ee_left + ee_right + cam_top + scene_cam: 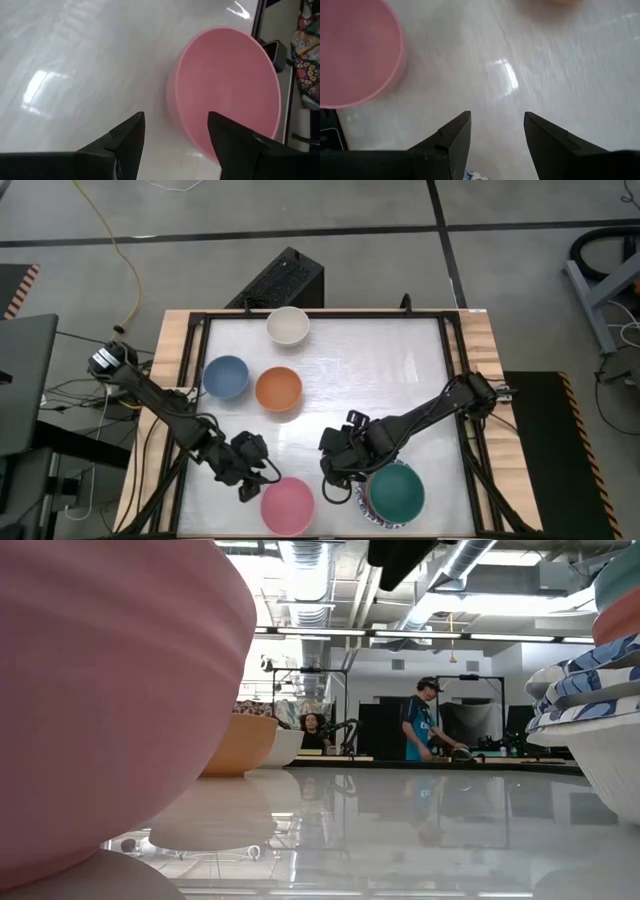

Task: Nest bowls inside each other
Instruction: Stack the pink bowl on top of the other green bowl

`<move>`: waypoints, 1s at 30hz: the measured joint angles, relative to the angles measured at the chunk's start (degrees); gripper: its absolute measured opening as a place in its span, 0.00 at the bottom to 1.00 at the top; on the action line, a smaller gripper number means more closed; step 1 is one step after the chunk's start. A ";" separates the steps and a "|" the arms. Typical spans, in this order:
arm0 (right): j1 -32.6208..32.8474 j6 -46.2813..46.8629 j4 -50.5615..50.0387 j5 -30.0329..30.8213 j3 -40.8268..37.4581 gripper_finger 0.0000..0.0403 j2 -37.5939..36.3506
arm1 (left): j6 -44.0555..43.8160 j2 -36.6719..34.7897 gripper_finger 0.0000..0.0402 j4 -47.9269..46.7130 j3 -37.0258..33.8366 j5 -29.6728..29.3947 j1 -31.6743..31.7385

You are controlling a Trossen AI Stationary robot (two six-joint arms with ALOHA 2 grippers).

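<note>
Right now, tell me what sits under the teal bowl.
The teal bowl tops a stack; a blue-and-white patterned rim peeks out beneath it. From above, the bowls lower down are covered, so their count is unclear.

A white table top [370, 380] sits in a black frame with bare wooden strips along both sides. A black box [280, 280] stands on the grey floor at 12 o'clock. A yellow cable [118, 255] trails across the floor at 10 o'clock. Beyond the table, a person in a teal shirt [418, 730] stands at a far bench.
</note>
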 joint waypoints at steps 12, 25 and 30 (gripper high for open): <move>0.31 0.28 0.37 0.07 0.00 0.51 -0.02 | -1.67 10.02 0.51 3.12 2.06 0.21 -0.05; 0.42 0.26 0.73 -0.02 0.00 0.51 0.03 | -1.60 14.05 0.42 0.69 3.52 0.60 -0.05; 0.45 0.24 1.33 -0.09 0.00 0.51 0.03 | -1.98 14.05 0.23 0.67 3.52 1.55 -0.03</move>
